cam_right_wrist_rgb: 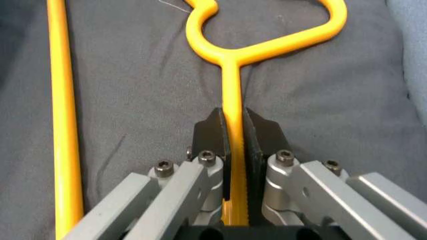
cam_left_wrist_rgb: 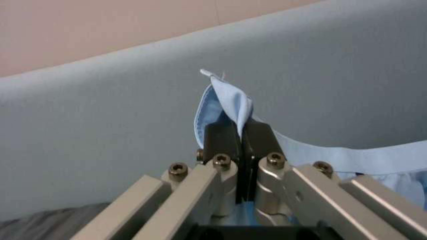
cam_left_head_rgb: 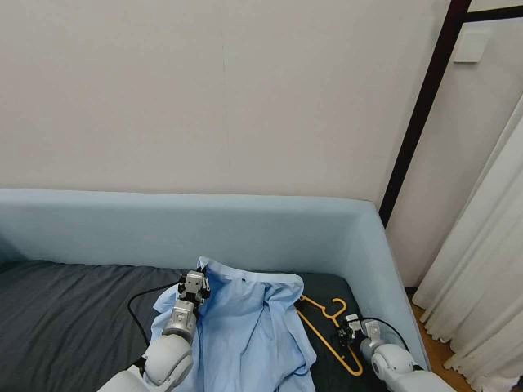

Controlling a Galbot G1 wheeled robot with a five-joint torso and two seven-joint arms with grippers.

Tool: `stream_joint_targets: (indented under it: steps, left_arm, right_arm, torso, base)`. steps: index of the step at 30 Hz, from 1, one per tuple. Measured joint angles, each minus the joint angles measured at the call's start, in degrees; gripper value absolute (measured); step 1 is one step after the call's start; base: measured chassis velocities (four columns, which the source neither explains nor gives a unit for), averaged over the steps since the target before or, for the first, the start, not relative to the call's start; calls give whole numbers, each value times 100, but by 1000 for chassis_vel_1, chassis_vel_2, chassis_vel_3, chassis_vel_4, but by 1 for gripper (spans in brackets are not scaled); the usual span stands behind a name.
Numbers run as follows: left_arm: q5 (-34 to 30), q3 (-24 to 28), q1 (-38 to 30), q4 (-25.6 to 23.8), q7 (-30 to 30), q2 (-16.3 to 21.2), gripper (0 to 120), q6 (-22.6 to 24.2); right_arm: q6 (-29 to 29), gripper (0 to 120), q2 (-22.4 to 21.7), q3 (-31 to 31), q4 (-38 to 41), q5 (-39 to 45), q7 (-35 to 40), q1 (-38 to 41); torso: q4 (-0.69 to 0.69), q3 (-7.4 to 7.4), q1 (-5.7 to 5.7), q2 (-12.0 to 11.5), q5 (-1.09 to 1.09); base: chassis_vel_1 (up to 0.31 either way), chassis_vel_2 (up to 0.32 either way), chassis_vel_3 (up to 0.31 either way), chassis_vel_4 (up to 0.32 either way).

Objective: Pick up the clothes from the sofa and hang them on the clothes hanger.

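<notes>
While the left end effector (cam_left_head_rgb: 194,284) stood raised over the sofa (cam_left_head_rgb: 245,229), its fingers were pressed together on a fold of the light blue shirt (cam_left_head_rgb: 249,327), near the collar edge. In the left wrist view the same left end effector (cam_left_wrist_rgb: 241,131) showed both dark pads closed flat against each other, with a peak of the light blue shirt (cam_left_wrist_rgb: 235,102) standing up out of them against the pale blue backrest (cam_left_wrist_rgb: 100,125). The rest of the garment hung down from that grip and spread in loose folds over the dark seat cushion (cam_left_head_rgb: 65,314), at the near middle of the scene. A black cable (cam_left_head_rgb: 137,309) curved across the cushion just left of the shirt.

The orange hanger (cam_left_head_rgb: 325,313) lay flat on the seat cushion to the right of the shirt, one of its arms running up to the cloth's edge. The right end effector (cam_left_head_rgb: 344,330) sat low by the hanger's hook, close to the sofa's right armrest. In the right wrist view the right end effector (cam_right_wrist_rgb: 237,131) was closed narrowly on the straight stem of the orange hanger (cam_right_wrist_rgb: 230,75), just below its curved loop; a second bar of the hanger ran alongside. A white curtain (cam_left_head_rgb: 490,269) hung at the far right.
</notes>
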Motion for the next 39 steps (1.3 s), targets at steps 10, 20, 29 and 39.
stream_joint_targets:
  steps: [10,20,29,39]
  left_arm:
    - [-7,0,49,-26,-1,18,0,2]
    - [-7,-64,178,-147,-1,57,0,3]
    - [-61,-176,311,-312,-1,170,0,8]
    - [-255,-262,305,-513,8,385,0,66]
  right_arm:
    - [387,5,-22,200,158,-37,301,-33]
    - [653,5,-26,635,663,499,582,285]
    - [994,5,-495,732,2471,-127,1047,-510]
    - [1841,5,-895,936,3869,-2418,1294,-1871]
  torso:
    - [-5,1,0,0,-3]
    - [0,1,0,0,-2]
    - [-2,0,0,0,-2]
    - [-2,0,0,0,-2]
  base:
    - [0,0,0,0]
    - [0,0,0,0]
    - [0,0,0,0]
    - [0,0,0,0]
